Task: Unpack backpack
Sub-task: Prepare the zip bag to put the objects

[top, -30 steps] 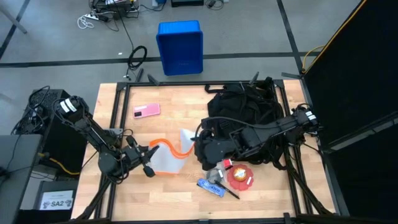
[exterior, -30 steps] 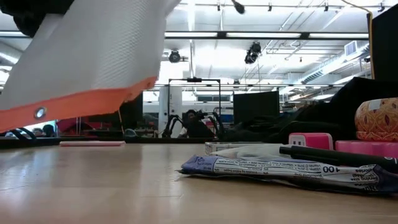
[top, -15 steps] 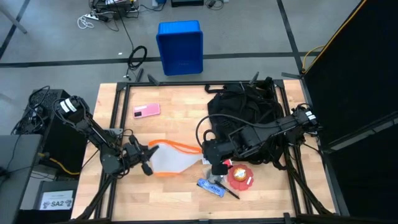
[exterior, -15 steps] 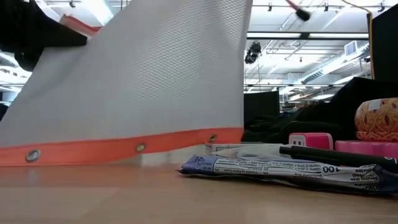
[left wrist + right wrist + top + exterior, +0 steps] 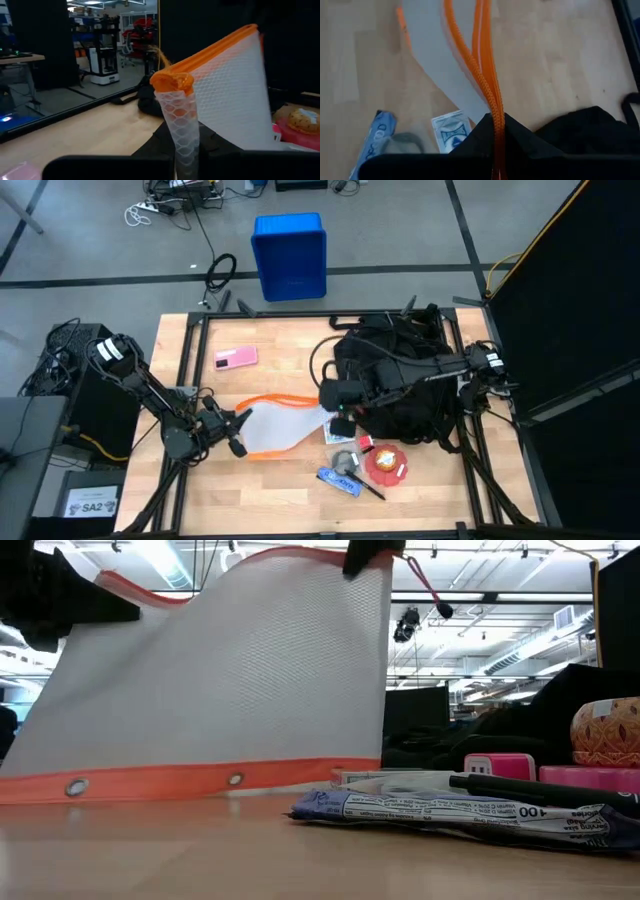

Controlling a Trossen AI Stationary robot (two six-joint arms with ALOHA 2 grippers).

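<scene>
Backpack (image 5: 405, 375), black and crumpled, lies on the right half of your wooden table (image 5: 270, 490), against the far edge and under the right arm. Between the two arms you see a white mesh pouch (image 5: 280, 425) with an orange zipper border, stretched out above the table centre. Your left gripper (image 5: 232, 432) has its jaws closed on the pouch's left end; in the left wrist view the mesh (image 5: 227, 95) rises from between the dark fingers with its orange edge uppermost. Your right gripper (image 5: 335, 402) has its jaws closed on the pouch's right end, at the backpack's near-left edge; in the right wrist view the orange zipper edge (image 5: 487, 87) runs straight into the closed fingers. In the low view the pouch (image 5: 230, 690) hangs like a sheet, with its lower orange hem and two metal eyelets near the tabletop.

On the table near the backpack's front you find a red round item (image 5: 386, 464), a blue foil packet (image 5: 338, 481) and a black pen (image 5: 368, 488), all close together. A small white sachet (image 5: 335, 433) lies just below the right gripper. A pink flat phone-like item (image 5: 236, 358) lies well apart, at the far left of the table. Beyond the table, a blue plastic crate (image 5: 289, 255) stands on the floor.
</scene>
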